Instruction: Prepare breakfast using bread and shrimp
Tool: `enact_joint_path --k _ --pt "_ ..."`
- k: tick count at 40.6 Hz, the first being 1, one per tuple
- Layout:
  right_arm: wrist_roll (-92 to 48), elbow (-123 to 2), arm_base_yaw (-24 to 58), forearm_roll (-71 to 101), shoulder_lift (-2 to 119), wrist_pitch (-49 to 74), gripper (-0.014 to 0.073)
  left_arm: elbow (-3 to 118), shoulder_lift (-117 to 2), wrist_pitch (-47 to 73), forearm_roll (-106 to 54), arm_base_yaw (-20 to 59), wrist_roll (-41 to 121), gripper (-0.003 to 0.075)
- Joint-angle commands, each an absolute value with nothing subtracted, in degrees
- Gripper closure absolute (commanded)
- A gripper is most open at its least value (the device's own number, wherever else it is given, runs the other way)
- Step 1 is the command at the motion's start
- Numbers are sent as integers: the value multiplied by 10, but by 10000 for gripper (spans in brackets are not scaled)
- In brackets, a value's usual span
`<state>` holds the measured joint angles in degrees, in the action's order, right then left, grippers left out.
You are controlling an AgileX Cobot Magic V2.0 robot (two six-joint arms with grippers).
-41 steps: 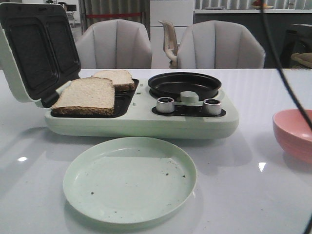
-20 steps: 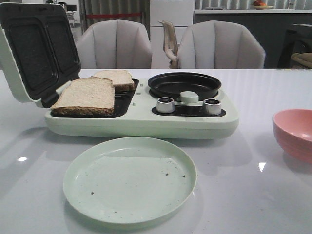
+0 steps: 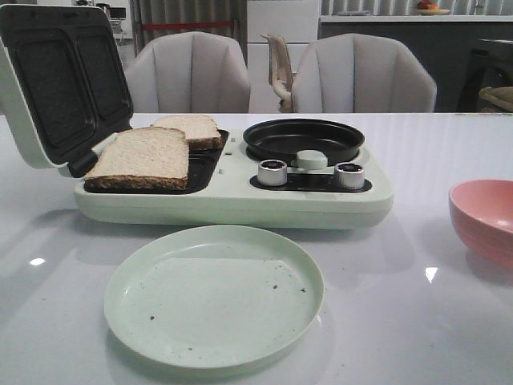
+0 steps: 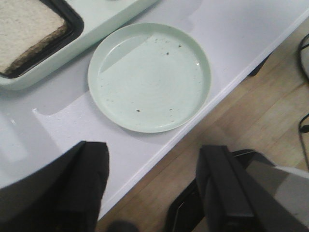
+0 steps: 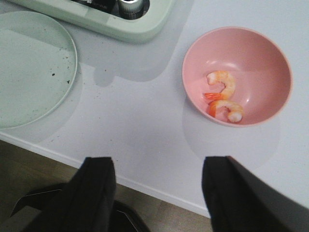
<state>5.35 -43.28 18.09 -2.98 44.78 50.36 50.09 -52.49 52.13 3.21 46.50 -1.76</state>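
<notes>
Pale green plate [image 3: 214, 295], open breakfast maker [image 3: 232, 196], pink bowl [image 3: 483, 218]

Open white table [image 3: 401, 321] between plate [image 3: 214, 293] and pink bowl [image 3: 486, 218], at 3 o'clock of plate: free passage. Breakfast maker [image 3: 232, 192] blocks 12 o'clock; its raised lid [image 3: 60, 80] walls off 10 o'clock. Chairs [image 3: 362, 74] behind table.

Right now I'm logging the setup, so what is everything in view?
Pale beige bread slices: two, brown crusts, on the open sandwich press's dark tray.
Mint green breakfast maker: one, lid open, round black pan on its right side, two silver knobs.
Mint green round plate: one, crumb-speckled, in front of the maker.
Pink bowl: one, at the table's right.
Pink-orange curled shrimp: two, inside that bowl.
Grey chairs: two, behind the table.
Left claw: black, open.
Right claw: black, open.
</notes>
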Motion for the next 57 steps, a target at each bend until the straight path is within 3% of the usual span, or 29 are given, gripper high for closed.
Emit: enact_joint_path --k 1,16,26,34,42,57 --pt "52 -449 177 -34 443 468 92 550 -565 506 89 456 -48 326" --pt "52 -449 177 -34 443 468 92 652 -669 539 121 230 -65 436" --pt "52 -449 177 -34 443 468 92 660 -675 484 29 48 9 620" --pt "52 -449 177 -34 443 468 92 678 -707 464 -125 -81 117 619" --pt "52 -449 177 -34 443 468 92 723 -788 466 -297 -139 212 619" --pt "52 -449 177 -34 443 468 92 827 -940 432 -452 -137 244 619"
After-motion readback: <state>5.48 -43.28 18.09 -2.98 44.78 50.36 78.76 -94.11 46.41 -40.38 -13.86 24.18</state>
